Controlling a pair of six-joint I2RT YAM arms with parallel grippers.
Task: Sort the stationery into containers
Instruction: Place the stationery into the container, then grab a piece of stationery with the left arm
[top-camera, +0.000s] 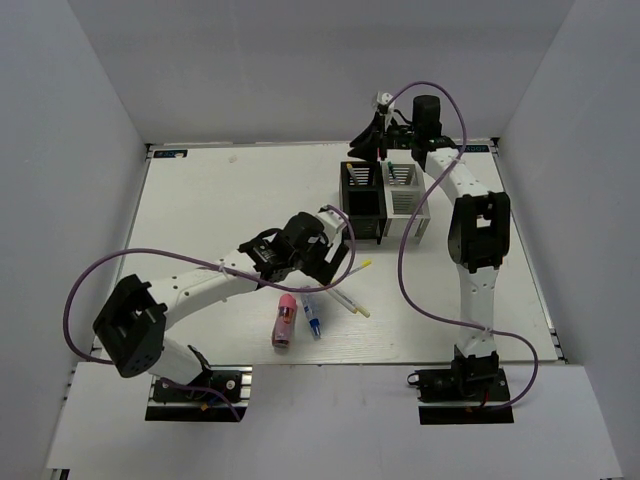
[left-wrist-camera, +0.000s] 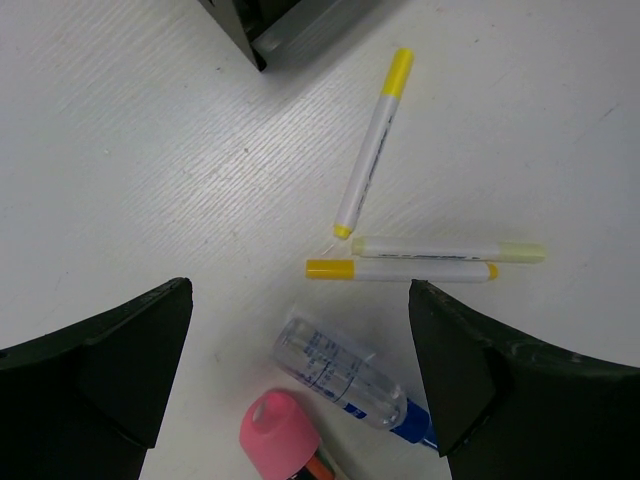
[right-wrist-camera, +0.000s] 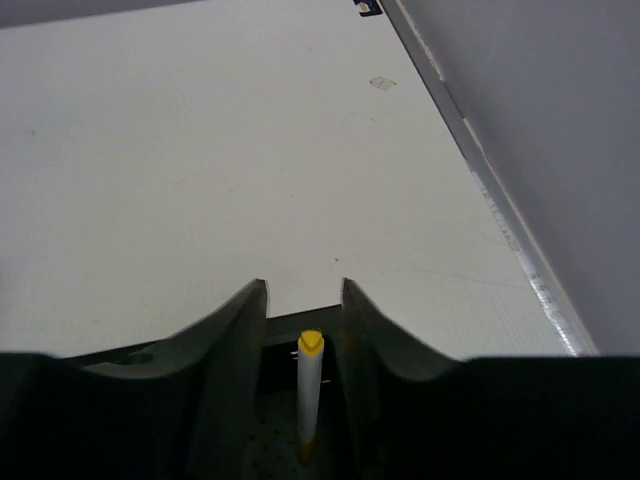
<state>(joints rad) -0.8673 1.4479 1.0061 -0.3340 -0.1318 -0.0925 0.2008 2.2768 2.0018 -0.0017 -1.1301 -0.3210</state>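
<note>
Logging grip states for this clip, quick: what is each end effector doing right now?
Left end effector: open, holding nothing.
Right end effector: open; a yellow-capped pen stands in the black holder, below its jaws.

I find the top view looking down from behind the arms (top-camera: 200, 288) over the whole bench (top-camera: 220, 200). Left wrist view: close, slanting down on yellow-capped pens (left-wrist-camera: 420, 270), shared with top. Right wrist view: low, across far bench.
</note>
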